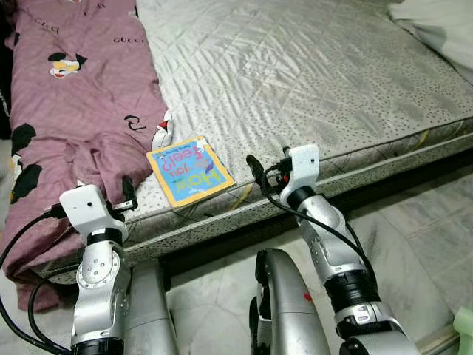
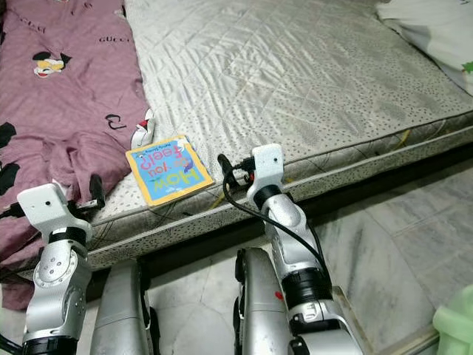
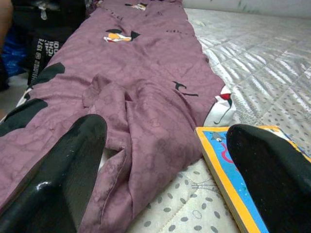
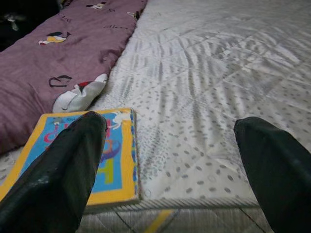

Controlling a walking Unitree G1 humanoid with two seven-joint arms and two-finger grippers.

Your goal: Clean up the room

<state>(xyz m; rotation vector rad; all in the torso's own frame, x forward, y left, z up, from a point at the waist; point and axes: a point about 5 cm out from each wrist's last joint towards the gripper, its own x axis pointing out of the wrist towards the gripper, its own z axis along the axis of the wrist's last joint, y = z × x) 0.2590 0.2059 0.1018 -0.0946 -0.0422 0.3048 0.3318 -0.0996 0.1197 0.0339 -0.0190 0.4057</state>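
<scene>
A small picture book (image 1: 190,171) with a blue cover and yellow border lies flat near the front edge of the grey quilted mattress (image 1: 310,81). Just left of it a purple blanket (image 1: 81,96) with a cartoon mouse print is draped over the bed's left side. My left gripper (image 1: 127,195) hovers open at the mattress edge, between the blanket's folds and the book (image 3: 228,165). Right of the book, my right gripper (image 1: 266,167) is open as well, low over the bed's front edge, with the book (image 4: 112,165) by one finger. Both hold nothing.
A white pillow (image 1: 436,22) rests at the bed's far right corner. Pale marble floor (image 1: 414,244) runs along the front of the bed. A green object (image 1: 465,322) sits at the lower right. Dark bags (image 3: 43,48) stand beyond the blanket on the left.
</scene>
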